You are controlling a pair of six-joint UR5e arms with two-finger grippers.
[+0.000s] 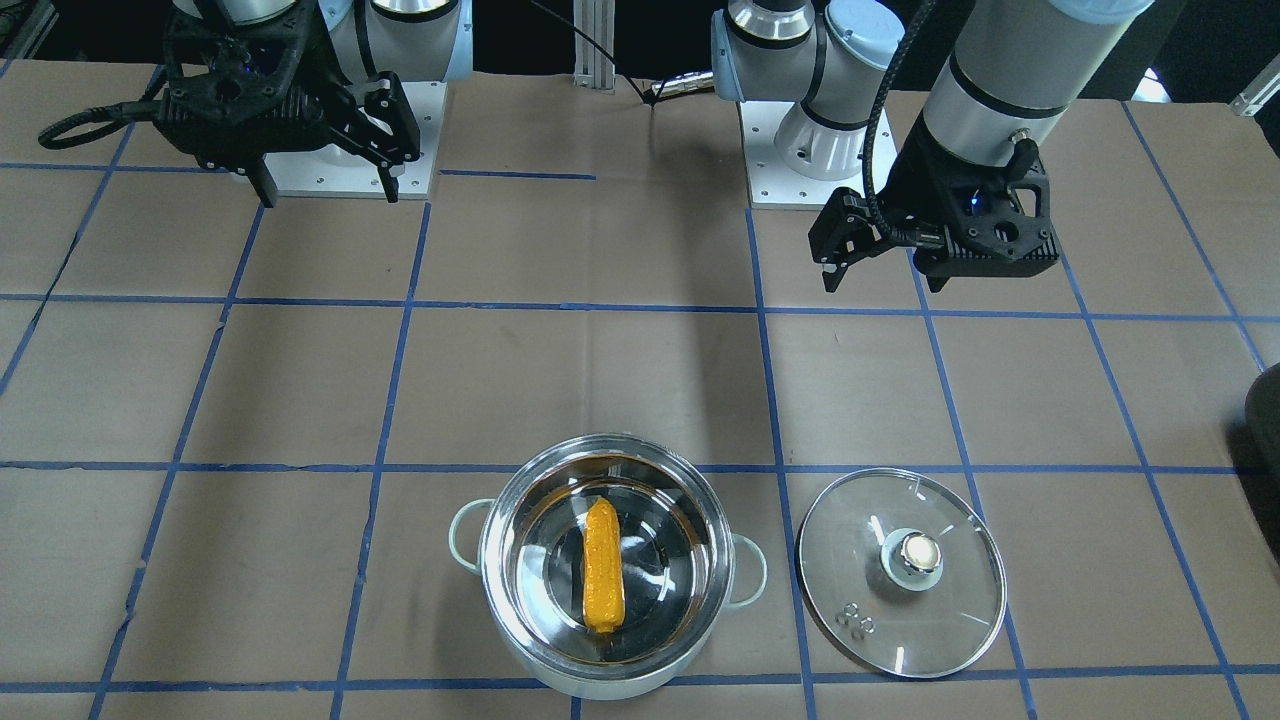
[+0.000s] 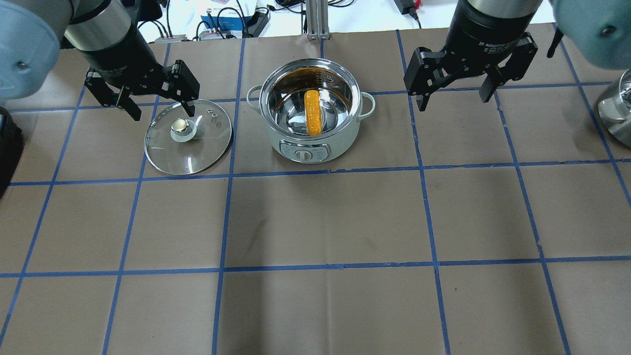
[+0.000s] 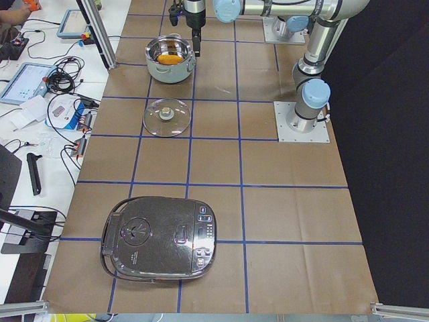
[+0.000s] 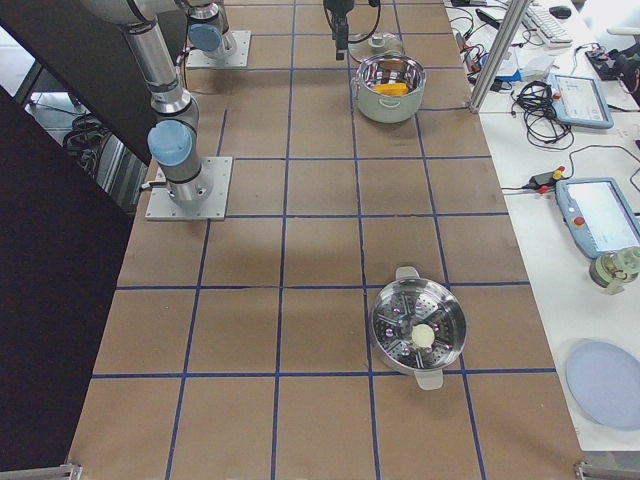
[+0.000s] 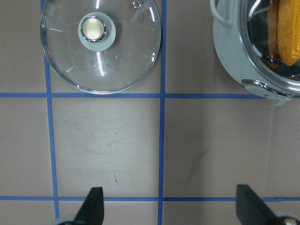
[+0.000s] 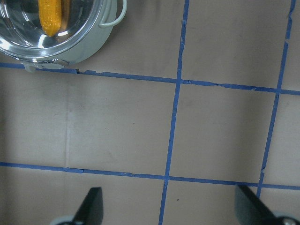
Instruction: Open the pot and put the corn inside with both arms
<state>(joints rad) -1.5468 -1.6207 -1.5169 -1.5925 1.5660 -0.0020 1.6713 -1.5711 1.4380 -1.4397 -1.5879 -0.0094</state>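
**Table scene, all views.** You see the pot [image 2: 337, 145] standing uncovered toward the operators' side of the tape-gridded table [image 2: 325, 222], with a loop handle on each side. The corn [image 2: 312, 112] lies flat on the pot's steel bottom, across the middle. The glass lid [image 2: 197, 153] rests on the table beside the pot, on the robot's left and apart from it, with its metal knob [image 2: 181, 128] facing up. In the overhead view, the left gripper [image 2: 161, 113] hangs over the lid's far edge, its jaws spread wide and holding nothing. The right gripper [image 2: 454, 101] hangs on the pot's other side, also spread and empty. In each wrist view you find both fingertips wide apart at the lower edge, with table surface between them.
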